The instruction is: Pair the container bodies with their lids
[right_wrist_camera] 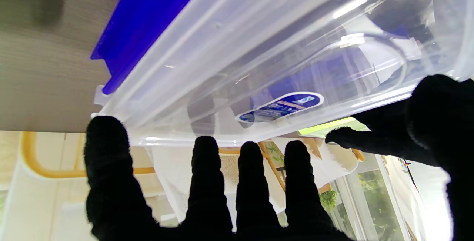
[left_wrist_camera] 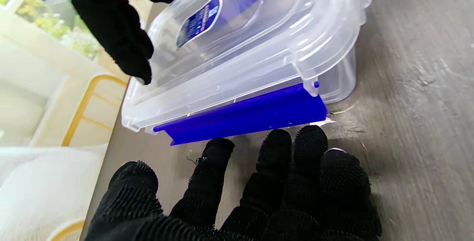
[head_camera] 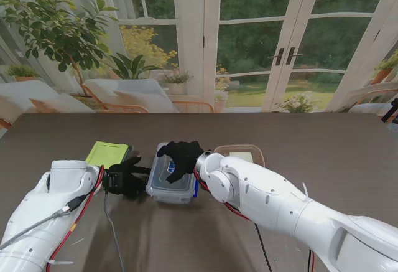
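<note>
Dark wood-grain table (head_camera: 323, 154) spans the stand view, glass doors and garden beyond its far edge. Near the middle sits a clear plastic container body (head_camera: 169, 188) with its clear lid (head_camera: 173, 171) resting on top; the left wrist view shows the lid (left_wrist_camera: 259, 30) lying over the body's rim, a blue oval label (left_wrist_camera: 198, 20) on its top and a blue latch flap (left_wrist_camera: 244, 117) hanging off the long side that faces the left robot hand. Whether the lid is fully seated I cannot tell. Right robot hand (head_camera: 181, 157), black-gloved, lies over the far part of the lid, fingers curved down over it; the right wrist view shows its fingertips (right_wrist_camera: 207, 152) apart, gripping nothing. Left robot hand (head_camera: 126, 178), also black-gloved, hovers just above the table just beside the container's left side, fingers extended toward the blue latch flap, fingertips (left_wrist_camera: 276, 141) close to it, contact unclear; it grasps nothing. To the left, farther from me, a lime-green lid (head_camera: 107, 154) lies flat on the table. To the right of the container, partly hidden by the right arm, stands a second clear container (head_camera: 239, 154) with a pale rim.
</note>
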Robot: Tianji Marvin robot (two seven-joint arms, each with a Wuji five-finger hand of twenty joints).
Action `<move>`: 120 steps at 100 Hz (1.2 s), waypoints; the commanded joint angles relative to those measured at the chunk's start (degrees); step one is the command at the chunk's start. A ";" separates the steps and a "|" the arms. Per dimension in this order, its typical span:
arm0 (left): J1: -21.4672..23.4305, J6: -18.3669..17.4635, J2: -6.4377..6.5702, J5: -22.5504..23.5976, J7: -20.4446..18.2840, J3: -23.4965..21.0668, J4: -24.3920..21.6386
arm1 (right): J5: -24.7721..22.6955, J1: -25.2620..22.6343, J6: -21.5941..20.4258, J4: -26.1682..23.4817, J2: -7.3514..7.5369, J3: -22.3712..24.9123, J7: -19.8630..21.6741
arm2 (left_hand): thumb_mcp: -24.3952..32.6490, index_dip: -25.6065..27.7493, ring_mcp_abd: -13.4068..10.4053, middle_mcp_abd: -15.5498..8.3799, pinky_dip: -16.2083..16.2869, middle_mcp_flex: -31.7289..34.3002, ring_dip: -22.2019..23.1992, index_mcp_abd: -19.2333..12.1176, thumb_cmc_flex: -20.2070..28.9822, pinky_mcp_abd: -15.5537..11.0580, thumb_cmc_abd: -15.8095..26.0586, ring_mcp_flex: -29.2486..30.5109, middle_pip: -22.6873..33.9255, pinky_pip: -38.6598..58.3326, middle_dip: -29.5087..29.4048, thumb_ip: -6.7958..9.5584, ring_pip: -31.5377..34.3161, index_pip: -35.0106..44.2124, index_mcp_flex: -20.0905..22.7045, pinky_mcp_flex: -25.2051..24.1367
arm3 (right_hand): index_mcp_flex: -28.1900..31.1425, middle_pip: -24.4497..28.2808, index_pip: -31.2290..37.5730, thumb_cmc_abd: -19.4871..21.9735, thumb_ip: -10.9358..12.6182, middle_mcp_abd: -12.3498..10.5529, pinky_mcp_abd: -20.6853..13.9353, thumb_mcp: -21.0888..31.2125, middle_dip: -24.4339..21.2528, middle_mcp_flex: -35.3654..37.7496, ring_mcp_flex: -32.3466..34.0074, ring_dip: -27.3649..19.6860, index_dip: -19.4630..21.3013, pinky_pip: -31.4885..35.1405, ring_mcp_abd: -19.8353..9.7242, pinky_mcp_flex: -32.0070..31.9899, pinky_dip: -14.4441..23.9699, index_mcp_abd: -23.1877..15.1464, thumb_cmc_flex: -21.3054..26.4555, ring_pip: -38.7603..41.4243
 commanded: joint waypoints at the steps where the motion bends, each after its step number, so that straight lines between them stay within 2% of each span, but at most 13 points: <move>1: 1.26 0.19 -0.40 0.25 -1.24 -0.09 0.21 | 0.32 -1.72 -0.83 1.48 -1.01 -1.45 1.82 | -0.90 0.81 1.01 -0.25 1.18 -0.77 -1.22 -1.74 1.01 -6.74 1.88 -2.47 -2.21 -1.78 -2.61 -0.32 -3.09 1.26 1.89 -6.40 | -2.00 -0.24 -0.41 -1.03 -1.23 -1.09 -35.54 0.30 0.47 -1.72 1.61 0.68 -0.23 -12.47 -1.90 -19.02 -5.33 -0.91 -0.27 1.01; 15: 2.43 -0.02 -0.84 -0.97 0.25 -1.43 -1.01 | 0.64 -1.61 -0.94 2.21 -1.48 -1.80 1.73 | -0.92 1.69 -0.26 -1.76 -1.93 -1.28 -7.80 -0.98 1.65 -7.67 1.70 -6.42 -11.77 -4.71 -13.50 -0.34 -14.81 1.59 2.52 -10.10 | -2.02 -0.22 -0.38 -0.92 -1.19 -1.05 -35.58 0.30 0.48 -1.74 1.65 0.69 -0.22 -12.50 -1.95 -19.00 -5.31 -0.91 -0.12 1.04; 32: 3.03 -0.36 -1.46 -3.01 1.34 -2.33 -1.17 | 0.87 -1.59 -1.08 2.74 -1.90 -2.11 1.61 | -0.93 2.20 -3.11 -4.15 -10.29 -0.87 -15.19 0.39 2.17 -8.28 1.45 -8.88 -18.27 -11.80 -21.67 -0.40 -26.77 1.80 3.31 -14.01 | -2.06 -0.18 -0.33 -0.85 -1.17 -0.98 -35.62 0.23 0.48 -1.72 1.65 0.69 -0.19 -12.53 -1.86 -19.00 -5.28 -0.86 -0.05 1.05; 38: 3.08 -0.17 -1.65 -3.25 1.84 -2.43 -1.24 | 0.91 -1.59 -1.09 2.82 -1.99 -2.15 1.56 | -0.95 2.02 -2.41 -3.63 -10.71 -0.64 -15.43 2.47 2.12 -8.31 1.42 -8.41 -18.21 -11.98 -22.28 -0.40 -27.28 1.15 1.89 -14.08 | -2.05 -0.18 -0.32 -0.77 -1.15 -1.02 -35.65 0.23 0.48 -1.73 1.68 0.70 -0.19 -12.53 -1.91 -19.00 -5.27 -0.83 -0.03 1.07; 46: 2.96 0.63 -1.86 -2.68 2.92 -2.20 -1.39 | 0.89 -1.59 -1.06 2.88 -2.06 -2.17 1.45 | -0.85 1.61 -0.30 -2.00 -10.54 1.62 -14.40 5.06 2.57 -6.29 0.84 -6.17 -17.06 -11.07 -21.74 -0.36 -26.10 0.34 0.88 -12.47 | -2.06 -0.18 -0.30 -0.81 -1.15 -1.03 -35.65 0.20 0.47 -1.72 1.72 0.70 -0.18 -12.52 -1.90 -19.00 -5.26 -0.78 -0.03 1.08; 53: 2.61 0.67 -1.40 -1.44 1.85 -1.49 -0.92 | 0.91 -1.57 -1.09 3.10 -2.20 -2.20 1.28 | -0.86 0.56 0.81 -0.77 -9.29 3.96 -11.36 8.75 2.03 -5.66 1.14 -4.15 -15.25 -7.57 -18.24 -0.25 -22.42 -0.80 -1.10 -10.66 | -2.11 -0.15 -0.29 -0.77 -1.14 -0.94 -35.61 0.17 0.48 -1.70 1.70 0.70 -0.18 -12.50 -1.87 -18.98 -5.24 -0.80 -0.04 1.08; 61: 2.15 1.23 -1.40 -0.86 1.62 -1.09 -0.20 | 0.94 -1.54 -1.15 3.32 -2.34 -2.25 1.13 | -0.81 0.02 2.45 0.82 -7.98 6.75 -7.17 10.97 1.79 -4.06 0.90 -1.57 -12.14 -4.43 -11.22 -0.20 -15.93 -0.66 -1.51 -7.70 | -2.10 -0.16 -0.27 -0.67 -1.13 -0.96 -35.63 0.14 0.46 -1.70 1.74 0.70 -0.17 -12.51 -1.86 -19.00 -5.23 -0.75 -0.03 1.10; 68: 1.70 1.90 -1.56 -0.70 1.85 -0.85 0.51 | 0.97 -1.52 -1.14 3.35 -2.38 -2.27 1.13 | -0.79 -0.45 4.03 1.80 -4.82 8.99 -2.88 14.20 1.49 -2.04 0.71 1.85 -7.42 -1.80 -3.48 -0.17 -7.93 -0.66 -2.04 -3.76 | -2.08 -0.15 -0.25 -0.70 -1.11 -0.82 -35.62 0.19 0.46 -1.64 1.81 0.72 -0.16 -12.50 -1.83 -18.99 -5.22 -0.77 0.03 1.14; 73: 1.25 2.09 -1.45 -0.25 1.40 -0.35 1.29 | 1.01 -1.54 -1.11 3.37 -2.41 -2.25 1.11 | -0.79 -0.56 4.13 1.63 -3.08 9.36 -0.72 14.89 1.14 -1.64 0.75 3.52 -3.50 -0.59 0.95 -0.15 -3.50 -0.59 -1.97 -1.75 | -2.07 -0.15 -0.23 -0.76 -1.11 -0.81 -35.62 0.19 0.45 -1.59 1.80 0.71 -0.16 -12.50 -1.82 -18.99 -5.22 -0.72 0.05 1.13; 80: 0.46 1.84 -0.99 0.70 -0.37 0.68 2.75 | 1.07 -1.55 -1.04 3.38 -2.44 -2.23 1.08 | -0.78 -0.57 3.29 0.78 -0.90 9.27 2.11 14.97 0.48 -1.70 1.09 5.88 3.24 1.47 6.41 -0.09 2.57 -0.44 -1.45 1.15 | -2.09 -0.16 -0.21 -0.72 -1.11 -0.85 -35.63 0.20 0.44 -1.65 1.78 0.71 -0.15 -12.50 -1.83 -18.99 -5.22 -0.77 -0.02 1.12; 94: -0.87 1.42 -0.50 1.31 -2.99 2.13 5.23 | 1.17 -1.55 -1.02 3.61 -2.57 -2.19 0.93 | -0.82 -0.19 1.24 -0.82 2.66 9.90 6.44 12.25 -0.68 -1.95 1.64 9.99 15.37 5.55 13.31 -0.02 12.80 0.30 -0.23 5.71 | -2.08 -0.14 -0.19 -0.67 -1.10 -0.93 -35.62 0.16 0.44 -1.62 1.78 0.72 -0.14 -12.48 -1.84 -18.97 -5.20 -0.77 0.05 1.14; 109: -2.06 0.72 0.52 2.73 -6.60 4.17 7.11 | 1.23 -1.52 -1.01 3.79 -2.62 -2.16 0.88 | -0.93 -0.22 -1.25 -2.44 4.00 10.65 7.99 11.41 -2.46 -3.11 2.47 12.34 20.82 7.83 16.42 0.04 18.33 0.21 -0.08 8.59 | -2.06 -0.12 -0.17 -0.50 -1.06 -0.88 -35.63 0.12 0.44 -1.70 1.76 0.73 -0.13 -12.45 -1.84 -18.97 -5.18 -0.75 0.15 1.17; 120: -2.64 0.37 0.64 2.81 -7.64 4.72 8.26 | 1.31 -1.50 -1.14 4.11 -2.76 -2.17 0.70 | -0.96 -0.26 -1.53 -2.53 4.05 10.81 8.15 11.43 -3.04 -2.97 2.75 12.75 21.82 8.31 17.08 0.06 19.42 0.22 0.54 9.19 | -2.02 -0.10 -0.15 -0.51 -1.05 -0.87 -35.65 0.10 0.45 -1.65 1.76 0.73 -0.13 -12.45 -1.82 -18.98 -5.18 -0.82 0.09 1.18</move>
